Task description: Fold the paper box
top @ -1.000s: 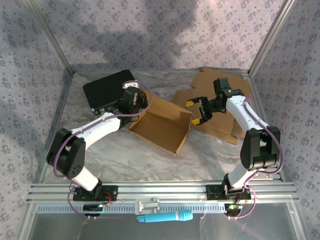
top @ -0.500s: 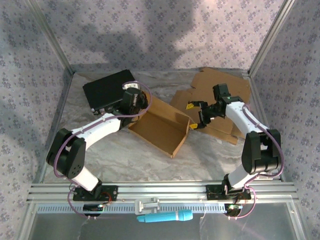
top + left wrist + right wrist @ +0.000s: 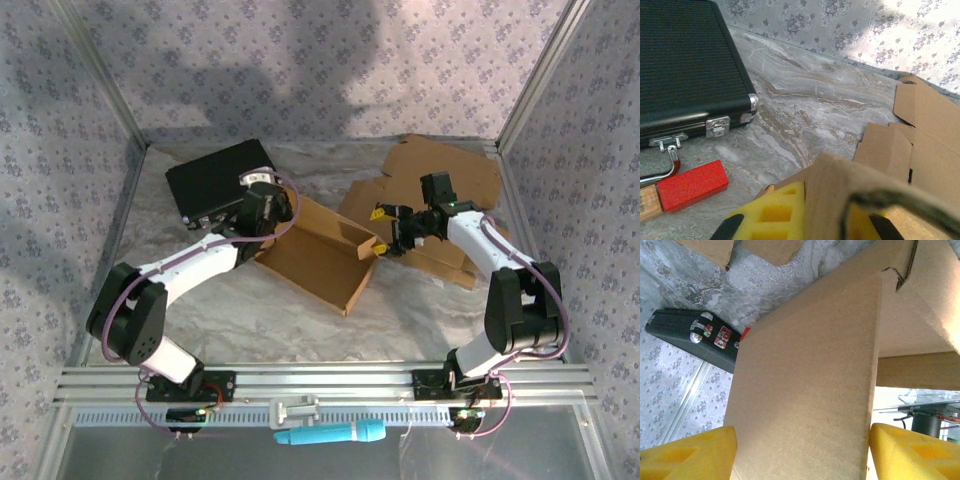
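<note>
The brown paper box [image 3: 320,258] lies open-topped in the middle of the table. My left gripper [image 3: 262,215] is at its far left corner. In the left wrist view that gripper [image 3: 812,222] is shut on an upright wall of the box [image 3: 840,185], with a yellow pad on each side. My right gripper [image 3: 384,232] is at the box's right end, jaws wide apart. In the right wrist view the end flap [image 3: 805,390] stands between the yellow fingertips [image 3: 690,455], its edges close to both; the right gripper [image 3: 802,455] is open.
A black case [image 3: 215,180] lies at the back left, close behind the left gripper, with a red block [image 3: 690,185] beside its latch. Flat cardboard sheets [image 3: 445,200] cover the back right under the right arm. A teal tool [image 3: 330,434] lies beyond the front rail.
The right gripper has moved left to the box's right end and now straddles the end flap. The box has shifted slightly left. The left gripper keeps its hold.
</note>
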Controlling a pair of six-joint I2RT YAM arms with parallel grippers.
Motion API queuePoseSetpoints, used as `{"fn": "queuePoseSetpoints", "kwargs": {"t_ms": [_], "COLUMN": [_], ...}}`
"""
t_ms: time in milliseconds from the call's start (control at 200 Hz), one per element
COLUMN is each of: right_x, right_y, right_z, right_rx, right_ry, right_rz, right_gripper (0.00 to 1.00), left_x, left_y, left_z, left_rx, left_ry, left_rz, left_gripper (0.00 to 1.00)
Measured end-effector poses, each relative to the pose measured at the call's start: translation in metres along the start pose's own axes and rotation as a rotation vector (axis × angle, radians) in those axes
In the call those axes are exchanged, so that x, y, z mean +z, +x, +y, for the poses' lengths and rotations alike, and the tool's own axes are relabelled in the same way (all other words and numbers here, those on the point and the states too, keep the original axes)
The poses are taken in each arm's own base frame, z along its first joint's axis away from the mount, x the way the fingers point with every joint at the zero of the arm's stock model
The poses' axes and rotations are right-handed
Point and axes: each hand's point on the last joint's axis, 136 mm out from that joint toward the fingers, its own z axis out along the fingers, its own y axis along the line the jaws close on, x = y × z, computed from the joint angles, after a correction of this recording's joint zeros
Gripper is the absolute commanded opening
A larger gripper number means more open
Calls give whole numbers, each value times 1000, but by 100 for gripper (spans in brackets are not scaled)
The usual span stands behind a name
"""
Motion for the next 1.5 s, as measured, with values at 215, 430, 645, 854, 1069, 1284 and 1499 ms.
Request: {"fn": "queuePoseSetpoints", "kwargs": {"t_ms": [215, 430, 645, 854, 1069, 1284, 1499], "right_x": [0, 8, 15, 11, 13, 15, 6], "right_y": [3, 8, 19, 25, 24, 23, 32], "right_z": [-2, -18, -36, -35, -39, -41, -25], "right_rx": [-77, -254, -410, -521, -589, -616, -692], "right_ry": [28, 102, 168, 177, 200, 212, 194], "right_rz": [-36, -107, -157, -182, -199, -226, -260], "right_gripper": [64, 60, 56, 56, 55, 56, 54], "left_x": [-9, -20, -29, -45, -70, -107, -140], "left_y": [5, 37, 66, 90, 95, 86, -4], "left_z": [8, 27, 45, 50, 57, 67, 21], "left_rx": [-37, -90, -129, -156, -219, -262, -234], "left_ry": [4, 2, -25, -38, -52, -90, -102], "left_rz": [-17, 30, 85, 173, 210, 229, 179], "left_gripper": [8, 10, 14, 36, 39, 44, 54]}}
